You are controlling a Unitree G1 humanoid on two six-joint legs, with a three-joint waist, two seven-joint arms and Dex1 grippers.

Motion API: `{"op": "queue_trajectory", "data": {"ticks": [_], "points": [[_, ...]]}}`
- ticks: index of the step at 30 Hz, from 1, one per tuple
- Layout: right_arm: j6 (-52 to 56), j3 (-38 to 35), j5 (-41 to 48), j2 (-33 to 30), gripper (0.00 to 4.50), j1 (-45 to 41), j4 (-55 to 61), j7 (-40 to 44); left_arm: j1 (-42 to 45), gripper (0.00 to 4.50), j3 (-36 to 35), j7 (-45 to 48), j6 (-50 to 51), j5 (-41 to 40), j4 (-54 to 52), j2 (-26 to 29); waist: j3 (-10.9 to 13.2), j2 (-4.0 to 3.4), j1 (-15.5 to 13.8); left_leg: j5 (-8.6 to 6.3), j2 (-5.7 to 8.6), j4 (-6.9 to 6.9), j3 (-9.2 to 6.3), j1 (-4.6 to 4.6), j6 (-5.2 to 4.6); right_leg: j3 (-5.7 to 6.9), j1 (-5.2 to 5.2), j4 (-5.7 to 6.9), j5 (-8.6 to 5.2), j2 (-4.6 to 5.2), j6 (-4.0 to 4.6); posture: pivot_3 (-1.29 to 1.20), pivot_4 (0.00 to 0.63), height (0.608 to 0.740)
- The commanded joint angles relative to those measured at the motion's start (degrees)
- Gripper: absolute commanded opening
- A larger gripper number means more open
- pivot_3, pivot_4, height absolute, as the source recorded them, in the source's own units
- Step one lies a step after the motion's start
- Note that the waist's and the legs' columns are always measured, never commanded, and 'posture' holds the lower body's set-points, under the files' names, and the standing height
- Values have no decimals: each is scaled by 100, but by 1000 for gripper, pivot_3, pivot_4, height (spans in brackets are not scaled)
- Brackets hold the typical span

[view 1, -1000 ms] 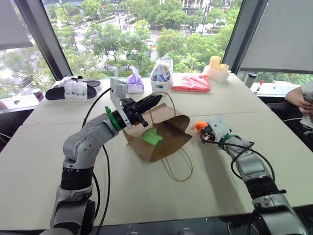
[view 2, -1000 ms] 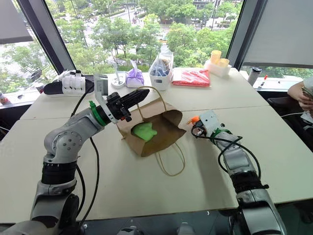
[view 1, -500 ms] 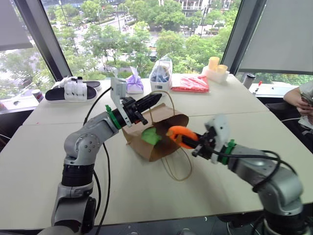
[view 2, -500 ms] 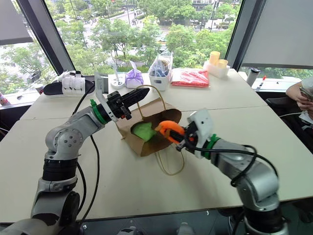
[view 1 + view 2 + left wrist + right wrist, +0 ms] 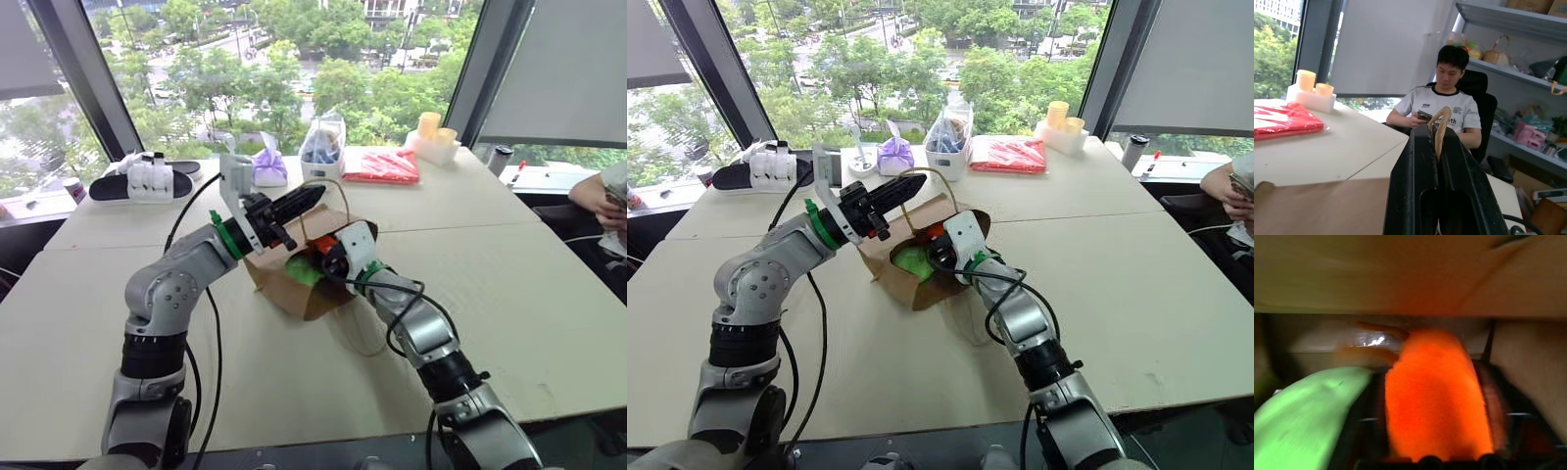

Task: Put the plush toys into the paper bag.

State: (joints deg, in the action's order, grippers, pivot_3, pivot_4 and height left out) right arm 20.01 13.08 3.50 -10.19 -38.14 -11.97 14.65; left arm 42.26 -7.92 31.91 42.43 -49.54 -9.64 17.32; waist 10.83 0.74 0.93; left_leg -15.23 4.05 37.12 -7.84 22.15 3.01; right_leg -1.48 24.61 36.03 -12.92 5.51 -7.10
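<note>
1. Orange plush toy (image 5: 1432, 396) now inside the paper bag (image 5: 284, 279) mouth, beside the green plush toy (image 5: 911, 260); a second ago still out in the right gripper at the bag's 3 o'clock.
2. Right gripper (image 5: 328, 257) swung across into the bag opening; orange plush toy still between its jaws.
3. Left gripper (image 5: 1439, 147) unchanged, clenched on the bag's cord handle (image 5: 1441, 125).
4. Left wrist view adds a seated person (image 5: 1442, 105); right wrist view, both toys inside, a gripper finger between them.

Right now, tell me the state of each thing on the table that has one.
Brown kraft paper bag: lying on its side, mouth open.
Lime green plush toy: inside the bag.
Orange plush toy: at the bag mouth, between the right gripper's jaws.
Left gripper: jaws shut on the bag's cord handle.
</note>
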Motion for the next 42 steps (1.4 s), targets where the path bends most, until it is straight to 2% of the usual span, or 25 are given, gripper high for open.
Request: {"op": "queue_trajectory", "data": {"ticks": [1,3,8,11,15,19,25,28,33,35,38,42], "points": [[303,-266,172,-193,4462,93,805,321,-29,0,-131,-60,-11,-149,-255,3,0,0,-4,0,0,0,0,1,-1,0,0,-1,0,0,0,0,150,740],[820,-449,496,-463,4462,367,1702,649,-33,0,-140,-63,-32,-155,-227,13,0,-1,-19,-1,0,0,-1,2,-1,0,1,-1,0,0,0,0,150,740],[2599,-1538,1925,-1223,4462,1204,3989,1148,6,0,-148,-43,-86,-153,-112,19,0,-1,-20,-2,1,1,-6,9,-3,3,2,-4,0,0,0,0,150,740],[3302,-2045,2517,-1694,4462,1826,4783,1335,35,0,-151,-11,-110,-149,-46,18,0,0,-26,-3,0,0,-7,6,-4,5,-2,-4,0,0,0,0,150,740],[3264,-1841,2266,-1978,4462,2475,4860,1217,65,0,-149,14,-118,-154,-9,6,0,0,6,-3,-2,2,1,0,-6,3,-5,-3,-1,0,-1,0,150,740],[2902,-1459,1927,-1829,4462,2966,4384,1054,88,0,-119,31,-141,-119,28,-20,-1,1,-14,-3,-2,3,3,-4,-5,2,-8,-2,-1,0,-1,0,150,740],[2520,-984,1469,-1679,4462,2922,3587,916,86,0,-135,3,-127,-118,-12,3,-1,1,-16,-3,-1,8,3,-4,-5,1,-11,-3,-1,1,-1,0,150,740],[2327,-841,1290,-1644,3602,2809,3334,893,88,0,-137,-8,-129,-114,-25,6,-1,1,-10,-3,-1,8,4,-4,-5,1,-11,-3,-1,1,-1,0,150,740],[2338,-926,1342,-1577,944,2643,3320,949,95,0,-148,-39,-139,-104,-44,18,-1,1,-15,-3,-1,6,1,-4,-5,1,-11,-2,-1,0,-1,0,150,740],[2488,-1033,1508,-1629,27,2564,3510,1082,92,0,-152,-51,-140,-104,-59,27,-1,1,-17,-3,-1,6,1,-4,-5,1,-11,-3,-1,0,-1,0,150,740],[2685,-1167,1717,-1745,27,2413,3796,1263,117,0,-162,-54,-156,-100,-49,41,-1,1,-19,-3,-1,6,0,-4,-5,1,-11,-3,-1,0,-1,0,150,740],[3386,-2176,2967,-1884,27,1151,4252,1506,558,0,-159,79,-469,198,421,103,9,-2,-12,-2,0,14,1,3,-4,1,-6,-3,0,0,-1,0,150,740]]}}
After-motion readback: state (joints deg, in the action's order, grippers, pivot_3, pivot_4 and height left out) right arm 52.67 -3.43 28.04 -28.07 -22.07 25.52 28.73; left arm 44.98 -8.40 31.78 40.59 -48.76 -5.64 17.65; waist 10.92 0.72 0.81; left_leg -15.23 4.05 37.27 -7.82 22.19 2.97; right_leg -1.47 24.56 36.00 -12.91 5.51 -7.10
